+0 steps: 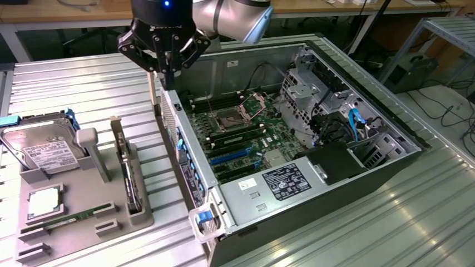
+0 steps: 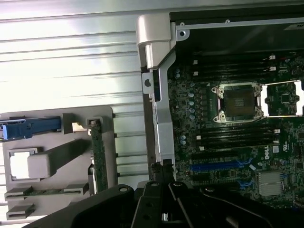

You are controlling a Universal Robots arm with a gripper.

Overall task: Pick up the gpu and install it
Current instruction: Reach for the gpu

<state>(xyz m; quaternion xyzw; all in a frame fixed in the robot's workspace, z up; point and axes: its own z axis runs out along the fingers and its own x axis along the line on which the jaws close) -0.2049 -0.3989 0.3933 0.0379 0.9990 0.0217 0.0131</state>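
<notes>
Claw [image 1: 169, 80] is fully closed and empty, fingers pressed together and pointing straight down. We have it hanging over the rear wall of the open case [image 1: 334, 200], at the end far from the exterior camera.

The gpu [image 1: 130, 175] is not picked up yet. It stands on edge in a slot of the grey tray [image 1: 89, 233], on the desk [image 1: 74, 89] just beside the case.

Key relation: from the claw, the gpu lies toward the exterior view's left and nearer that camera, lower down, with the case wall between them. Its long axis runs roughly parallel to that wall, with the silver bracket at the far end, the end closer to the claw. In the wrist view the board shows as a thin strip alongside the wall.

We'd judge the fingers have to open before any grasp. The card's top edge is thin, so they'd need to straddle it across the thickness.

Neighbours on the tray: hard drive [image 1: 41, 150] in its own cradle, apart from the gpu, and a RAM stick [image 1: 67, 219] standing on edge near the front. Blue slots [image 1: 230, 156] sit open on the board inside the case.

The desk is ribbed metal, fairly glary. Around it are benches at the back, loose cables and a metal frame on the exterior view's right.
</notes>
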